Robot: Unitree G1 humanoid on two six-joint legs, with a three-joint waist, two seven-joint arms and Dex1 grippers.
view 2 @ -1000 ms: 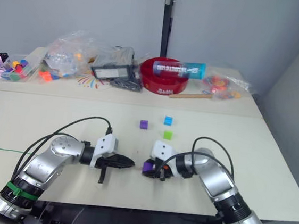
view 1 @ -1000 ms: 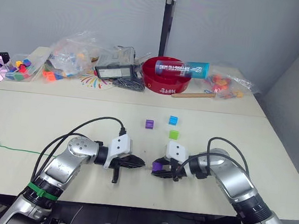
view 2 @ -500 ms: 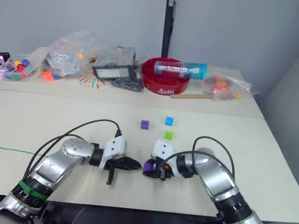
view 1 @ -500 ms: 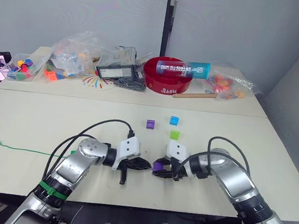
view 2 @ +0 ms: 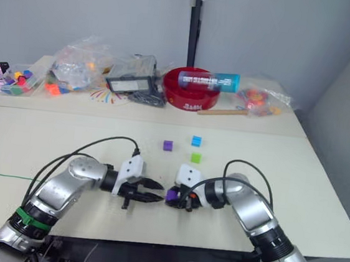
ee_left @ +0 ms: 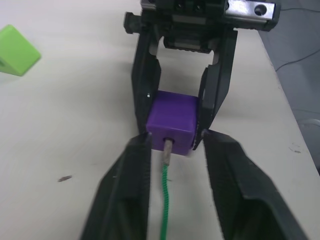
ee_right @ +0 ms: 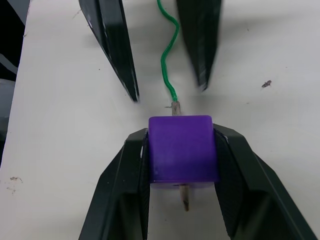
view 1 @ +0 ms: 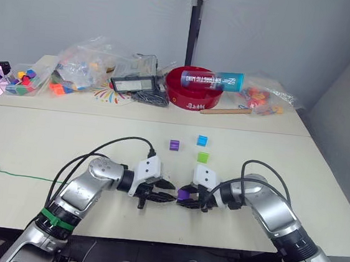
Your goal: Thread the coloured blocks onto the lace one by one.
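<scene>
Threading block one: right gripper (ee_right: pixel 182 165) is clamped on a purple cube (ee_right: pixel 183 148) at the table's (view 1: pixel 30 141) near edge, lace (ee_left: pixel 164 200) tip thru the hole & poking out the far side. Left gripper (ee_left: pixel 172 150) hangs w/ fingers apart, either side of the cord (no grip on it). To do it well: keep cube level, pinch the protruding tip, pull straight along the bore. Other cubes (view 1: pixel 203 140) wait just beyond.

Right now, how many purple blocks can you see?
2. One purple block is held in the right gripper near the front of the table, with the lace poking through it. The other purple block sits loose farther back, left of the blue block.
</scene>
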